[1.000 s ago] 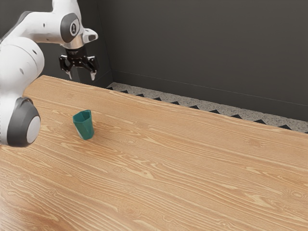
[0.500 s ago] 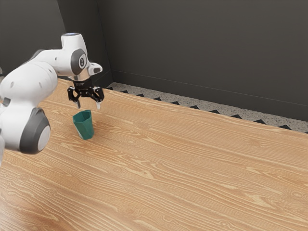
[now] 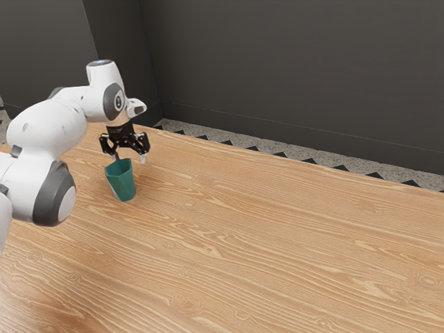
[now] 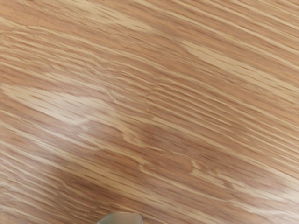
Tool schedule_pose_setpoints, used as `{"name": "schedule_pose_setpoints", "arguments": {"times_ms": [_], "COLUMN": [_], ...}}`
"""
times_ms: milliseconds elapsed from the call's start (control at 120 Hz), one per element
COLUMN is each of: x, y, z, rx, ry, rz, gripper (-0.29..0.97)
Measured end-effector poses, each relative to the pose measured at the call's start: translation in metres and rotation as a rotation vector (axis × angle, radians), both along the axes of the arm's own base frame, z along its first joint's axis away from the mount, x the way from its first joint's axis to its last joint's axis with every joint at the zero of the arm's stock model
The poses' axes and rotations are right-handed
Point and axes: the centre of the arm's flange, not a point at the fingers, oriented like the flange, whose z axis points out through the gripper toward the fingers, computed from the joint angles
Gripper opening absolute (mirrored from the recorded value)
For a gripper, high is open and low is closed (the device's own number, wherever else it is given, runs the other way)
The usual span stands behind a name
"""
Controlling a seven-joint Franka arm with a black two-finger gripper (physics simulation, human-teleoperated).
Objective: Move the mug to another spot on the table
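A dark grey wall (image 3: 298,62) closed off the back of the room, with a strip of speckled grey floor (image 3: 312,154) running along its foot. In front of it the broad light-wood table (image 3: 277,236), strongly grained, took up most of the scene. The white seven-joint arm (image 3: 52,132) reached in from the exterior view's left and bent down over the table's far corner on that side.

The teal faceted mug (image 3: 122,180), tapering toward its base, stood upright on the wood near that same corner, well apart from the wide bare stretch toward the exterior view's right. No handle could be made out from where I stood.

The black two-finger gripper (image 3: 126,158) hung pointing downward just above the mug's rim. Its fingers were spread wide with nothing between them, wider than the mug's mouth, and seemed set a little toward the wall side of it. Whether a fingertip brushed the rim I could not tell.

To my eye this was the approach to the grasp, with the mug not yet taken and the carrying not begun. The next move called for centring the hand over the mug, lowering until the fingers straddled its wall or body, and closing firmly. Because of the taper, a grip low on the mug might slip.
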Motion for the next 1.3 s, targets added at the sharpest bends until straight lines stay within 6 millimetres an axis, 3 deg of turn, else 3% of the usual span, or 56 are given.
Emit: {"name": "schedule_pose_setpoints", "arguments": {"times_ms": [233, 600, 1300], "x": [-0.006, -0.013, -0.015], "y": [0.015, 0.02, 0.017], "z": [0.001, -0.018, -0.024], "rx": [0.021, 0.017, 0.021], "ry": [0.008, 0.042, 0.059], "rz": [0.022, 0.058, 0.101], "gripper": [0.52, 0.49, 0.17]}}
